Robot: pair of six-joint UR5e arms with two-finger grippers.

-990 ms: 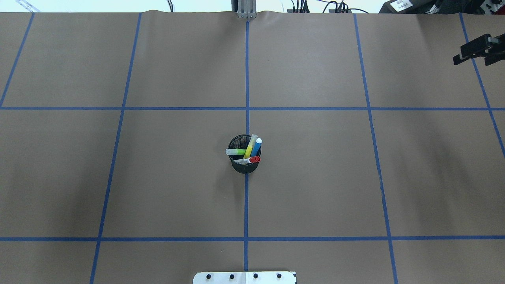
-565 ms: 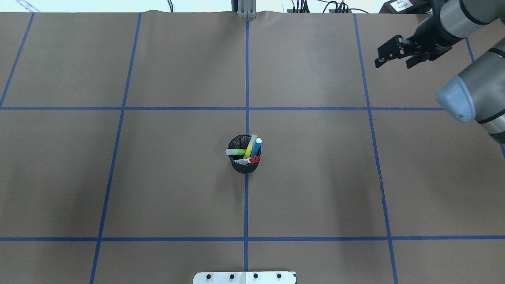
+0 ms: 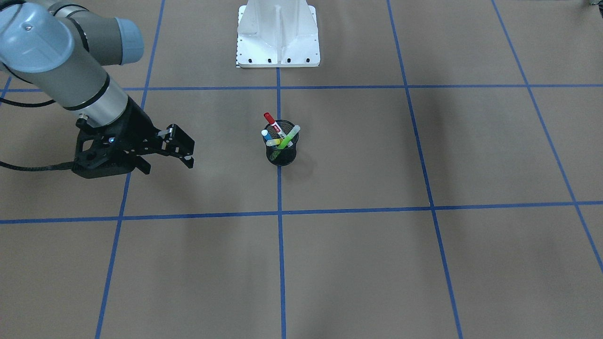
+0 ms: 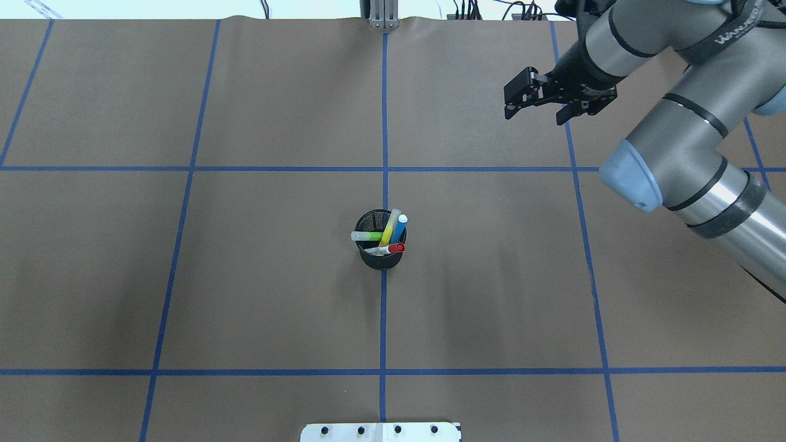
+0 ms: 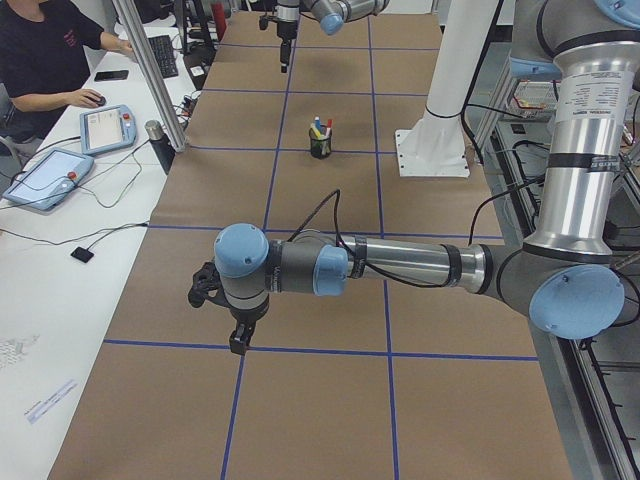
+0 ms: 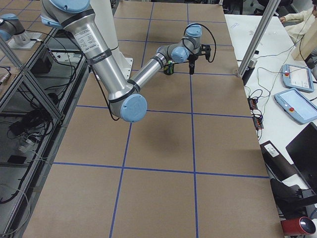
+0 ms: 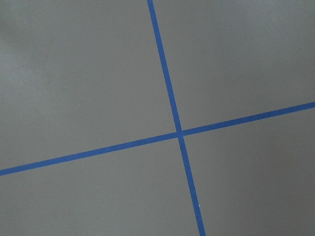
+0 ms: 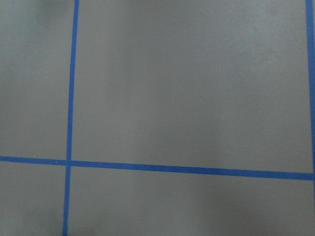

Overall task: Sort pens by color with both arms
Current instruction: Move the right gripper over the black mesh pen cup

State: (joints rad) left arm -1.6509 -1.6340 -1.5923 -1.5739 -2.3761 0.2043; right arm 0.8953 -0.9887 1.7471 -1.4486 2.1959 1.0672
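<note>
Four pens stand together in a black mesh cup (image 4: 381, 261) at the table's centre: blue (image 4: 400, 227), yellow (image 4: 390, 228), lime green (image 4: 367, 236) and a red-capped white one (image 4: 393, 248). My right gripper (image 4: 534, 116) hovers open and empty over the far right of the table, well away from the cup (image 3: 281, 157). In the front view, the right gripper (image 3: 166, 165) is to the cup's left. My left gripper (image 5: 238, 338) shows only in the left side view, low over the table's left end, and I cannot tell whether it is open or shut.
The white base pedestal (image 4: 381, 431) sits at the near edge in front of the cup. Blue tape lines divide the brown paper into squares. A person (image 5: 50, 60) sits at a side desk with tablets (image 5: 45, 175). Both wrist views show only paper and tape.
My right arm has swung in from the right edge, carrying its gripper leftward across the far right of the table. The cup and pens have not moved.
</note>
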